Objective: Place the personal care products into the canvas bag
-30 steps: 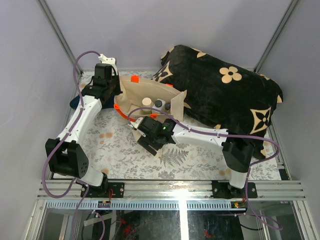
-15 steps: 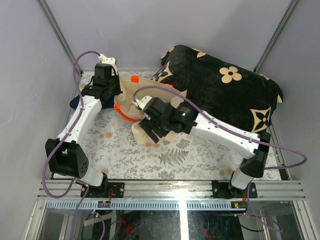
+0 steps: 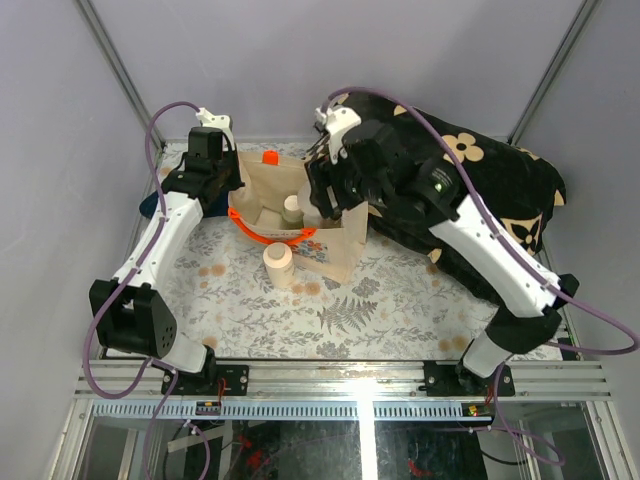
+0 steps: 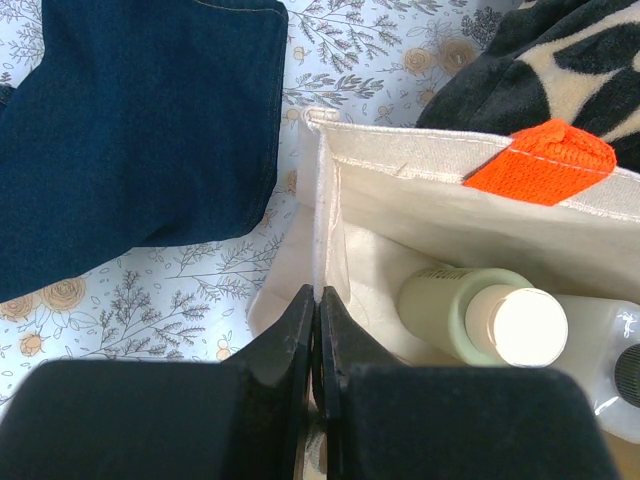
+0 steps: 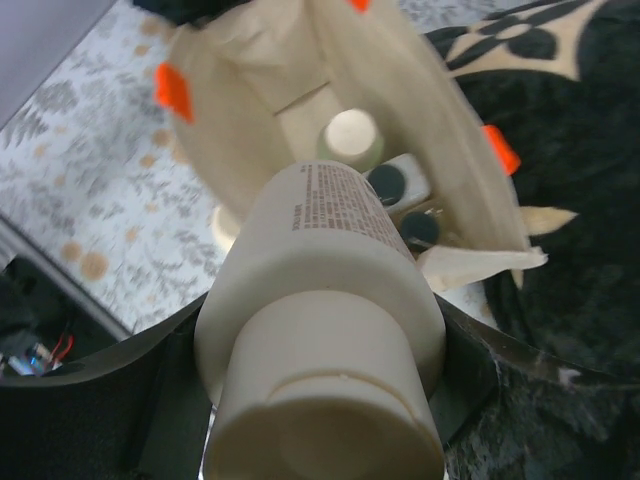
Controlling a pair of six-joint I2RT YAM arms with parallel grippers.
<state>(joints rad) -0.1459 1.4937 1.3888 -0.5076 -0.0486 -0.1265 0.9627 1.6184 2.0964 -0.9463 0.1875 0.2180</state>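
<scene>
The canvas bag (image 3: 335, 240) stands open with orange handles. My left gripper (image 3: 228, 182) is shut on its left rim (image 4: 318, 255), holding it open. My right gripper (image 3: 325, 198) hovers over the bag's mouth, shut on a cream bottle (image 5: 330, 290) seen cap-first. The gripper only partly hides this bottle in the top view. Inside the bag stand the pale greenish-cream cylinder (image 5: 352, 135) and two dark-capped bottles (image 5: 387, 183); the cylinder also shows in the left wrist view (image 4: 470, 315). Another cream bottle with a tan cap (image 3: 278, 265) stands on the table in front of the bag.
The large black flower-patterned cushion (image 3: 490, 190) lies right behind and beside the bag, under the right arm. A folded dark blue denim cloth (image 4: 140, 120) lies left of the bag. The table has a floral cover (image 3: 240, 300); grey walls enclose it.
My right gripper has risen from the table in front of the bag and moved back over its mouth with the cream bottle. The left gripper has not moved.
</scene>
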